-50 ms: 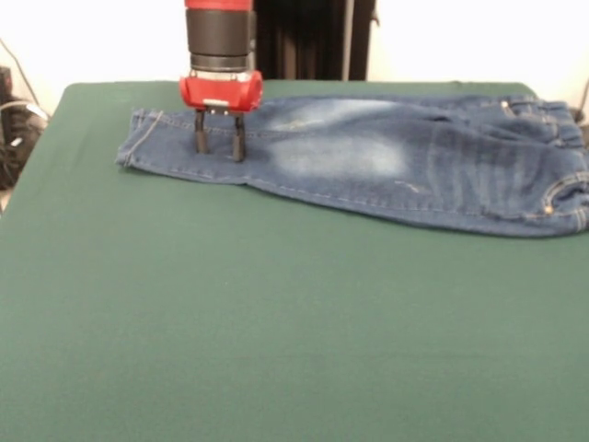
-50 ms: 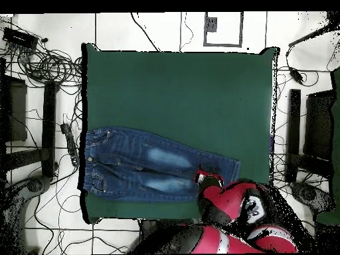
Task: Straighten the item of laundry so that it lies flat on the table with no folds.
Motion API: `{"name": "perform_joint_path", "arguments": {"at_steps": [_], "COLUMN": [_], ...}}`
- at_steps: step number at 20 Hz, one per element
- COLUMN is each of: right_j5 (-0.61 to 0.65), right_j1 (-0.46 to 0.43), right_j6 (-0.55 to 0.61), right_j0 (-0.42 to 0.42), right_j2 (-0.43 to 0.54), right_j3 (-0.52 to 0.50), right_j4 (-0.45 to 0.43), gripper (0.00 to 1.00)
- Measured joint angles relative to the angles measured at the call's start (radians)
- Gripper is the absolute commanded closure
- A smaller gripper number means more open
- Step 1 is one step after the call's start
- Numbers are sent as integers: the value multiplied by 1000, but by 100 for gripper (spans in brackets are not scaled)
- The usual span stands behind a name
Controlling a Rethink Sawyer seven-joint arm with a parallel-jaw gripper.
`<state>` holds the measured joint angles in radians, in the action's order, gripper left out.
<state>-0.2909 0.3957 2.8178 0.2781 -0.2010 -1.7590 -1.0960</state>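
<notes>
Front view: red-black gripper [image 1: 220, 145] open, fingertips touching dark blue denim jeans [image 1: 386, 161] near cuffs on green felt table [image 1: 276, 322]. Step: grasping leg end. Next: close, pull leg straight.

End effector [image 1: 220, 136] fingertips on jeans [image 1: 386, 157] leg, green table [image 1: 276, 313].

floor: pale tiles [image 2: 159, 30] | cables: tangled [image 2: 46, 63] on floor | wall: white [image 1: 460, 37] | dark stand [image 1: 313, 37] against it
</notes>
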Motion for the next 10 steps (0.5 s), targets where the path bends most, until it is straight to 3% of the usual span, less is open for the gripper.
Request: {"name": "perform_joint_path", "arguments": {"at_steps": [4, 10], "right_j5": [-32, -65], "right_j1": [-47, -69], "right_j6": [0, 0], "right_j0": [-92, -116], "right_j2": [-88, -121], "right_j3": [34, 50], "right_j4": [26, 26], "gripper": [0, 0]}}
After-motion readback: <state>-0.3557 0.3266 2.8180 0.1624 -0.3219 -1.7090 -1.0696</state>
